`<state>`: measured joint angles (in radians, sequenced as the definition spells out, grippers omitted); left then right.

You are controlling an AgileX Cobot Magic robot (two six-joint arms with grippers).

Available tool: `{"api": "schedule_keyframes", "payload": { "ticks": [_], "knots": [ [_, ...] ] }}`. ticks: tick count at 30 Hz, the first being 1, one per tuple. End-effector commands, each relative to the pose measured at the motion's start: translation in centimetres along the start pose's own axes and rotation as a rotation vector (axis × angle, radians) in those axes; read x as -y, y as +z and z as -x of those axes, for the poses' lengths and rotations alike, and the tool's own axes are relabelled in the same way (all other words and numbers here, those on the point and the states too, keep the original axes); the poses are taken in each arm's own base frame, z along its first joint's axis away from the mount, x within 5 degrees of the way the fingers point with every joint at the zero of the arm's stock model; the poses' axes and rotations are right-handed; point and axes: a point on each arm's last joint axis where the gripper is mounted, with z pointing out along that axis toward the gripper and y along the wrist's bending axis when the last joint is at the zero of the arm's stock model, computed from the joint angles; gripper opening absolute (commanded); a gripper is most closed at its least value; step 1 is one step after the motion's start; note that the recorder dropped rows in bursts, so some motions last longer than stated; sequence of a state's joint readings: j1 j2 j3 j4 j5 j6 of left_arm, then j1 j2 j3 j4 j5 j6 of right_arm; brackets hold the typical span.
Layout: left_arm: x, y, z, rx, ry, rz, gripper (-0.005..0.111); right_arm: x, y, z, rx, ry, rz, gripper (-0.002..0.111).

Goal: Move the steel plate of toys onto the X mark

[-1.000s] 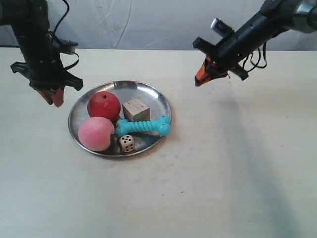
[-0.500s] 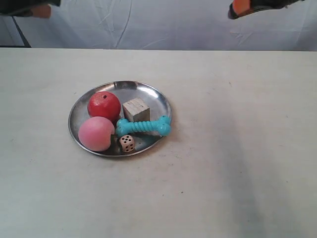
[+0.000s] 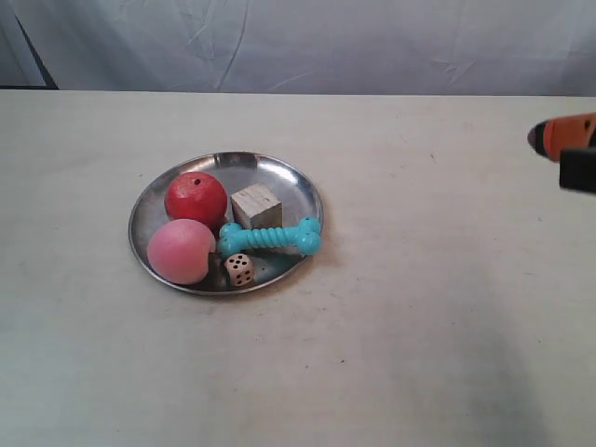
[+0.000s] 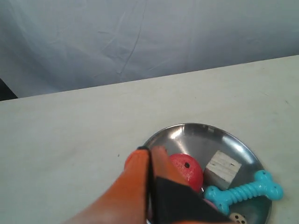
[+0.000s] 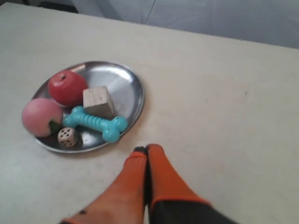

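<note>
The steel plate [image 3: 279, 182] lies flat on the cream table, left of centre. It holds a red apple [image 3: 196, 197], a pink peach [image 3: 181, 250], a wooden cube [image 3: 256, 206], a turquoise bone [image 3: 270, 237] and a small die [image 3: 239, 269]. My left gripper [image 4: 150, 151] is shut and empty, high up to the left of the plate [image 4: 196, 137]; the exterior view does not show it. My right gripper [image 5: 147, 150] is shut and empty, off the plate's [image 5: 124, 81] rim on the bone's [image 5: 96, 122] side. At the exterior view's right edge only an orange gripper [image 3: 542, 137] tip shows. I cannot make out the X mark.
A wrinkled pale blue cloth [image 3: 307, 42] hangs behind the table's far edge. Bare cream tabletop [image 3: 438, 279] stretches between the plate and the gripper at the exterior view's right.
Both arms left their places beside the plate and rose out of the exterior view. The one at the exterior view's right now shows again, at the right edge. The plate and toys stayed put.
</note>
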<state>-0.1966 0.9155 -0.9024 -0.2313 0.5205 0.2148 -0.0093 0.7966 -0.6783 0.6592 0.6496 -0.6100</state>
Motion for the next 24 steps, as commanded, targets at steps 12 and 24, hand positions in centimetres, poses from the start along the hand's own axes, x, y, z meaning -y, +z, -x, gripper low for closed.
{"api": "schedule_keyframes", "payload": {
  "ticks": [12,24],
  "knots": [
    [0.2,-0.9,-0.1,0.012,0.015,-0.003,0.000,-2.2,-4.0,-2.2,0.075,-0.058,0.045,0.000],
    [0.2,-0.9,-0.1,0.012,0.015,-0.003,0.000,0.5,-2.6,-8.8,0.363,0.048,-0.214,0.000]
  ]
}}
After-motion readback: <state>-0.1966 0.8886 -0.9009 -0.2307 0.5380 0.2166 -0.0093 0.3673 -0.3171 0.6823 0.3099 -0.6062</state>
